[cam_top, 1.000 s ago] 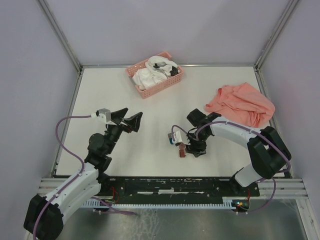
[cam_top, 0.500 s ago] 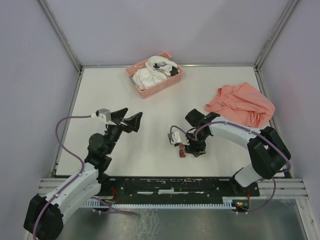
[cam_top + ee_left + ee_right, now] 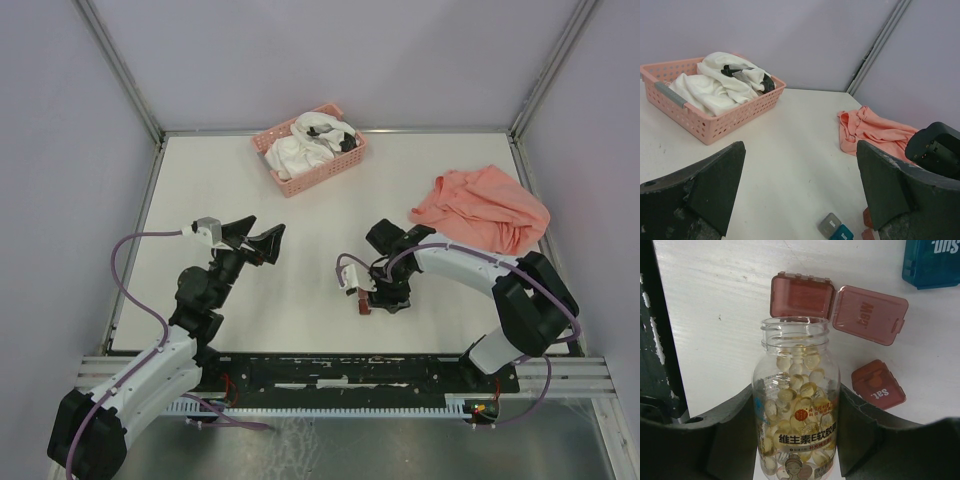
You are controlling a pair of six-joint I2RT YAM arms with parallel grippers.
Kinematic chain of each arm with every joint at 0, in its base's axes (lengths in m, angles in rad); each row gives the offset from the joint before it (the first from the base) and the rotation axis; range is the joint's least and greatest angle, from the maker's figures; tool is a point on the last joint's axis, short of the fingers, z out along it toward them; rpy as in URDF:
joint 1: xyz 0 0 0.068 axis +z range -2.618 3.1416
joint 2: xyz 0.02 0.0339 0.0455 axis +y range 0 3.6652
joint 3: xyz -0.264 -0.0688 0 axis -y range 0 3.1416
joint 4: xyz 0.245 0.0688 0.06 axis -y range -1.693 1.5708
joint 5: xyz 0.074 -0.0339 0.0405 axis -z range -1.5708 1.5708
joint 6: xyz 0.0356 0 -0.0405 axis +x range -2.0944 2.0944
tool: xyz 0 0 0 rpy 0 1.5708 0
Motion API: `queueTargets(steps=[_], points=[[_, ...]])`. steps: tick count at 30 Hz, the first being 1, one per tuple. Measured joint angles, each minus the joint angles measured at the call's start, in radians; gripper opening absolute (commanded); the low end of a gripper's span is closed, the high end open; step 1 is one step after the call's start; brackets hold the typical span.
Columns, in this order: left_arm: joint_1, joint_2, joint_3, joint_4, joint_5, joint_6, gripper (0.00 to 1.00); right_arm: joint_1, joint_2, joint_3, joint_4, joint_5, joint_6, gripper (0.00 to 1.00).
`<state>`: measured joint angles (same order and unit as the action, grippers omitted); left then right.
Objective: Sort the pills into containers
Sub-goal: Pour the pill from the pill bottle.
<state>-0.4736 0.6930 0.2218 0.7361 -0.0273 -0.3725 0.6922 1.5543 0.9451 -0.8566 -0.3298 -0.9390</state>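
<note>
Light was even and soft across all 3 views, no harsh glare. Overhead, the table [image 3: 320, 205] read bright, just a faint shadow under the right arm [image 3: 465, 262]. Right wrist: pills [image 3: 797, 382] in the jar [image 3: 795, 334] came through crisp, the right gripper [image 3: 796, 395] dark, blurred. Left gripper [image 3: 800, 150] looked murky, grainy.

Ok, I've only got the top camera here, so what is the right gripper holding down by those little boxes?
Observer: The right gripper holds a clear jar full of yellow pills, and the jar's cap is off.
Operator: Is any box open?
Observer: Yes, one dark red box lies open just beyond the jar's mouth, with its lid flipped to the side.
Operator: Anything in it?
Observer: No pills show inside it.
</note>
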Motion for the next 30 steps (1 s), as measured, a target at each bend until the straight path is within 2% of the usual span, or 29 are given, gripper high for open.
queueTargets(steps=[30], points=[[0.0, 0.0, 0.0, 0.0, 0.0, 0.0, 0.98, 0.021, -0.013, 0.014, -0.013, 0.064, 0.034, 0.02]])
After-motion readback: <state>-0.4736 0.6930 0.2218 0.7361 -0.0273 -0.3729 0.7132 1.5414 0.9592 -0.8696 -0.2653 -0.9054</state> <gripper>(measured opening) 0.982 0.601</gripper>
